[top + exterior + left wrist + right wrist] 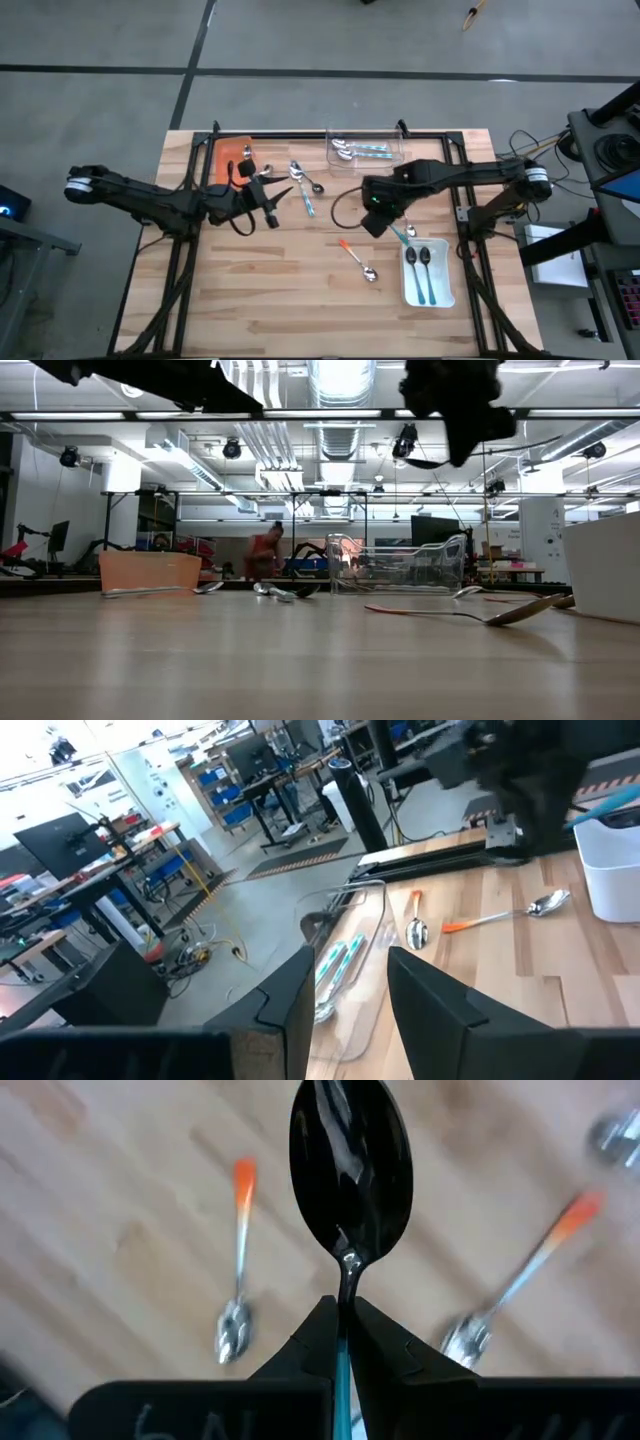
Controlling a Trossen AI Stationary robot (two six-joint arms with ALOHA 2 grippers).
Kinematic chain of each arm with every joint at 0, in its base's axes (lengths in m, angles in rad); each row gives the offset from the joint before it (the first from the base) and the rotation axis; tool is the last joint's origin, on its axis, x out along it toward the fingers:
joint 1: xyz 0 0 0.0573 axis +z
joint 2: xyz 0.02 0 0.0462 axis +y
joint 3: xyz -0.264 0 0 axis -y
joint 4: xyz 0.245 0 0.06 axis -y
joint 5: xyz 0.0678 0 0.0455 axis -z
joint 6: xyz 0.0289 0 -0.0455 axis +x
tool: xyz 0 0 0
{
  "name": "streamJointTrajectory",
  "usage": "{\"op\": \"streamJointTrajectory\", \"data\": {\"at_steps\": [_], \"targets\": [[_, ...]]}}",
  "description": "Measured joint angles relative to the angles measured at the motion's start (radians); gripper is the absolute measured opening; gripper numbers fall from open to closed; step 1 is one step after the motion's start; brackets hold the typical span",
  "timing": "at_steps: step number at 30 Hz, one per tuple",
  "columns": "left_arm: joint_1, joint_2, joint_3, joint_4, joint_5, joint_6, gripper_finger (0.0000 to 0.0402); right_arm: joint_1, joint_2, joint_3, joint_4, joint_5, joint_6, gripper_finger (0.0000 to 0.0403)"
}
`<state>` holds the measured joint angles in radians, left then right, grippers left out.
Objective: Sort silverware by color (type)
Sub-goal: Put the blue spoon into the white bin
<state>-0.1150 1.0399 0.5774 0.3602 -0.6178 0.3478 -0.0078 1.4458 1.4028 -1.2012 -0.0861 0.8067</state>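
My right gripper [343, 1342] is shut on a teal-handled spoon [404, 236], held above the table beside the white tray's far left corner. The spoon's shiny bowl [350, 1170] points away from the white tray. Two orange-handled spoons [238, 1260] [520, 1280] lie flat on the wood beneath it. The white tray [445, 296] holds two teal spoons [423, 270]. The clear tray [392, 138] holds more spoons. A teal spoon [303, 192] and a silver spoon [313, 184] lie near my left gripper [268, 207], which is open [345, 1010] and above the table. My right gripper pinches the teal spoon between its two fingertips at the neck [345, 1295], where the bowl meets the teal handle. The fingers point down across the spoon, and the handle sticks out sideways from them, towards the white tray. The spoon is lifted clear of the table, with its bowl sticking out to the side of the fingers.
An orange tray [232, 158] sits at the table's far left and the clear tray at far centre [400, 565]. The white tray stands at the near right [605, 565]. One orange spoon [490, 618] lies mid-table. Bare wood stretches along the near left.
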Motion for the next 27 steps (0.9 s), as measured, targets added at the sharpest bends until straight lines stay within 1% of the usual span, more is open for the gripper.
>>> {"op": "streamJointTrajectory", "data": {"at_steps": [2,6,9,12,15,19,23,27], "targets": [[-0.002,-0.003,0.000,-0.004,0.000,0.000,0.0109,0.021,-0.037,-0.043,0.023,-0.060,0.072,0.0009],[-0.002,-0.005,0.001,-0.013,0.000,0.000,0.0109,0.082,-0.128,-0.153,0.086,-0.100,0.263,0.0009],[-0.002,-0.003,0.008,-0.014,0.000,0.000,0.0109,0.137,-0.206,-0.235,0.137,-0.095,0.419,0.0009],[-0.002,0.001,0.010,-0.023,0.000,-0.001,0.0109,0.195,-0.280,-0.316,0.149,-0.049,0.583,0.0009],[-0.002,0.001,0.010,-0.024,0.000,-0.001,0.0109,0.249,-0.346,-0.396,0.181,-0.026,0.722,0.0009],[-0.002,0.001,0.009,-0.025,0.000,-0.001,0.0109,0.311,-0.415,-0.465,0.218,-0.018,0.820,0.0009],[-0.002,0.001,0.009,-0.025,0.000,-0.008,0.0109,0.364,-0.474,-0.489,0.217,-0.026,0.831,0.0009],[-0.002,0.001,0.009,-0.024,0.000,-0.016,0.0109,0.411,-0.525,-0.510,0.212,-0.026,0.880,0.0009]]}}
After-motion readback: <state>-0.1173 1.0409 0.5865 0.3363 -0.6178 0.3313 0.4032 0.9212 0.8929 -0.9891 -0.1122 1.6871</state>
